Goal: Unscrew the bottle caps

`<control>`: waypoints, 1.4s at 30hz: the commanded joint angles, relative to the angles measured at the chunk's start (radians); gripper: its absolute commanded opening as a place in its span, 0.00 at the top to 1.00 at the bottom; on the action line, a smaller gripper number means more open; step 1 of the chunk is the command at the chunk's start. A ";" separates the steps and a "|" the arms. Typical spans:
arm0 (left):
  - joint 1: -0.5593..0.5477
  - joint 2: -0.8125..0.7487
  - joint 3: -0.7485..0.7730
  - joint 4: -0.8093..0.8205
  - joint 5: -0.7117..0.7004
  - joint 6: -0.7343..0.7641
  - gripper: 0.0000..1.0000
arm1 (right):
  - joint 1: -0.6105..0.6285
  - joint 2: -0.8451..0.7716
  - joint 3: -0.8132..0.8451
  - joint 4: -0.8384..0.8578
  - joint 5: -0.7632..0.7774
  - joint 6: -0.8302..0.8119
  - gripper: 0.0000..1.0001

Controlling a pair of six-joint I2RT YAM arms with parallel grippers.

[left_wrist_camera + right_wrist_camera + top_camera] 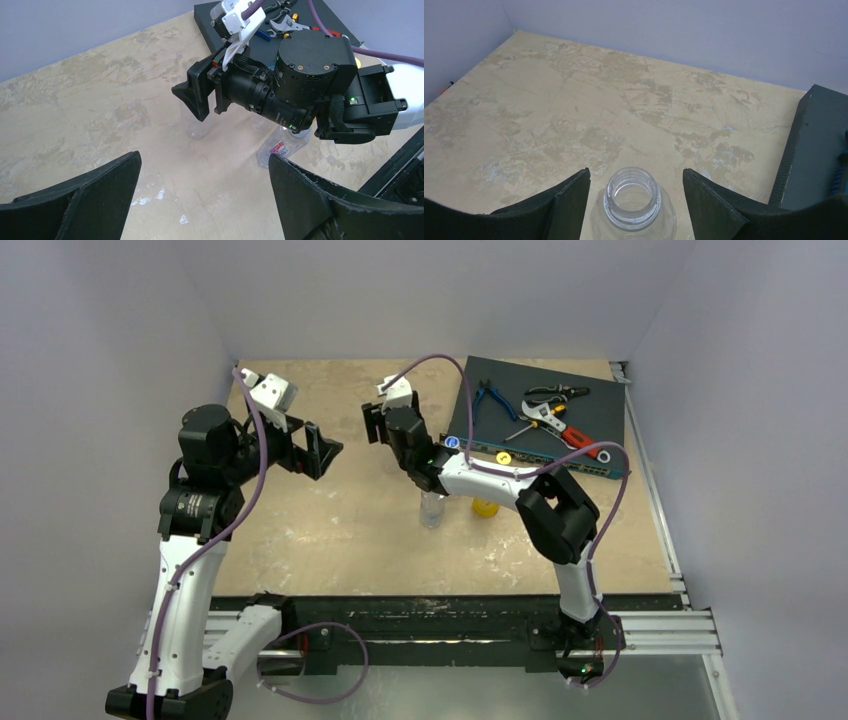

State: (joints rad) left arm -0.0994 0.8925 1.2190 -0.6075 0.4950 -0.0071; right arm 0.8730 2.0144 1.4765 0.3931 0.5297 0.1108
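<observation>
In the right wrist view a clear bottle (pixel 631 205) stands upright with its threaded neck bare and no cap on it. My right gripper (pixel 635 173) is open just above it, one finger on each side of the neck with a gap to the plastic. From the left wrist view the same bottle (pixel 196 125) shows under the right gripper (pixel 192 97). A second clear bottle (pixel 282 147) with a red-lettered label stands under the right arm (pixel 432 508). My left gripper (pixel 204 160) is open and empty over bare table, left of the bottles (pixel 322 450). A blue cap (pixel 452 442) and a yellow cap (pixel 503 457) lie on the black box's near edge.
A black box (pixel 600 405) at the back right carries pliers (pixel 492 398) and a red-handled wrench (pixel 565 425). A yellow-topped bottle (pixel 485 507) stands beside the right arm's forearm. Walls close in the table on the left, back and right.
</observation>
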 commanded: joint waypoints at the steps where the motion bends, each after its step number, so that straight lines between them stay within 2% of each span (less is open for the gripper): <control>1: -0.002 0.000 0.001 0.040 0.024 -0.012 0.00 | 0.001 -0.069 0.044 -0.005 -0.016 -0.021 0.28; 6: -0.001 0.000 0.002 0.044 0.026 -0.011 0.00 | 0.001 -0.090 0.061 -0.027 -0.039 -0.028 0.24; 12: -0.002 0.002 0.004 0.043 0.027 -0.010 0.00 | 0.004 -0.164 0.095 -0.102 -0.040 -0.039 0.13; 18: -0.001 0.017 0.030 0.030 0.015 0.001 0.00 | 0.002 -0.279 0.171 -0.353 0.000 0.017 0.10; 21: -0.001 0.028 0.038 0.030 0.012 -0.005 0.00 | -0.014 -0.333 0.181 -0.556 0.057 0.077 0.10; 26: -0.002 0.034 0.048 0.033 0.024 -0.016 0.00 | -0.033 -0.418 0.067 -0.702 0.100 0.124 0.10; 31: -0.001 0.035 0.051 0.009 0.030 0.001 0.00 | -0.038 -0.500 -0.083 -0.693 0.084 0.154 0.11; 42: -0.001 0.037 0.070 -0.017 0.032 0.032 0.00 | -0.043 -0.477 -0.141 -0.702 0.076 0.169 0.18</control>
State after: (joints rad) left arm -0.0994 0.9360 1.2469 -0.6266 0.5076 0.0025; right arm 0.8345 1.5448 1.3632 -0.3214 0.5858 0.2539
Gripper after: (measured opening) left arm 0.996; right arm 0.835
